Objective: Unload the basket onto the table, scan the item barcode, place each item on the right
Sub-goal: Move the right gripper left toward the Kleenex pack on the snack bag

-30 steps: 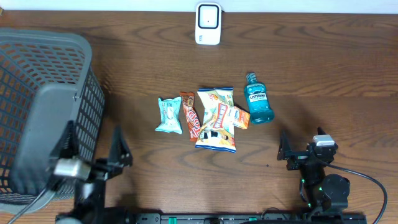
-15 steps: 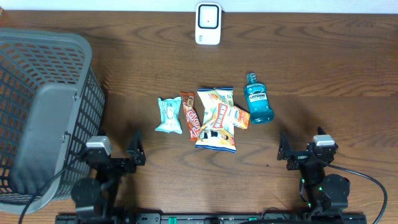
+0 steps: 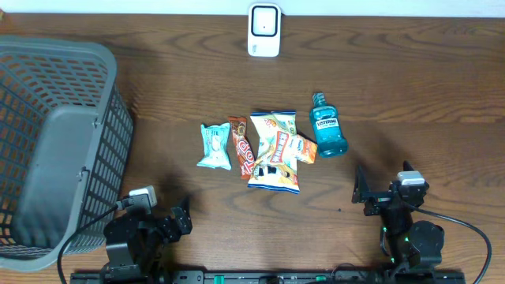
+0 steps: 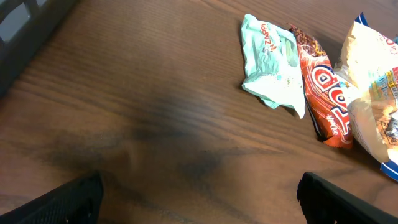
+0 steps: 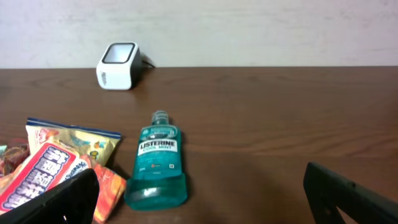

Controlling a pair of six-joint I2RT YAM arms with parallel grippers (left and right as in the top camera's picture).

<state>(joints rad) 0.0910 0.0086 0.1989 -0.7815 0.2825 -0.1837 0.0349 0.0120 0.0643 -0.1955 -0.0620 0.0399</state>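
Observation:
A white barcode scanner (image 3: pixel 263 30) stands at the table's far edge; the right wrist view shows the scanner (image 5: pixel 118 65) too. Mid-table lies a cluster of items: a mint packet (image 3: pixel 214 146), a red-brown bar (image 3: pixel 241 147), yellow snack bags (image 3: pixel 274 150) and a teal mouthwash bottle (image 3: pixel 327 126). My left gripper (image 3: pixel 175 217) sits low at the front left, open and empty, well short of the mint packet (image 4: pixel 272 65). My right gripper (image 3: pixel 384 193) is open and empty at the front right, with the bottle (image 5: pixel 158 162) lying ahead of it.
A large grey mesh basket (image 3: pixel 55 142) fills the left side of the table, close beside the left arm. Bare wood lies between both grippers and the item cluster. An orange packet (image 3: pixel 304 148) rests between the snack bags and the bottle.
The left arm has swung away from the basket and drawn back toward the table's front edge, lower than before. The right arm and the items have not moved.

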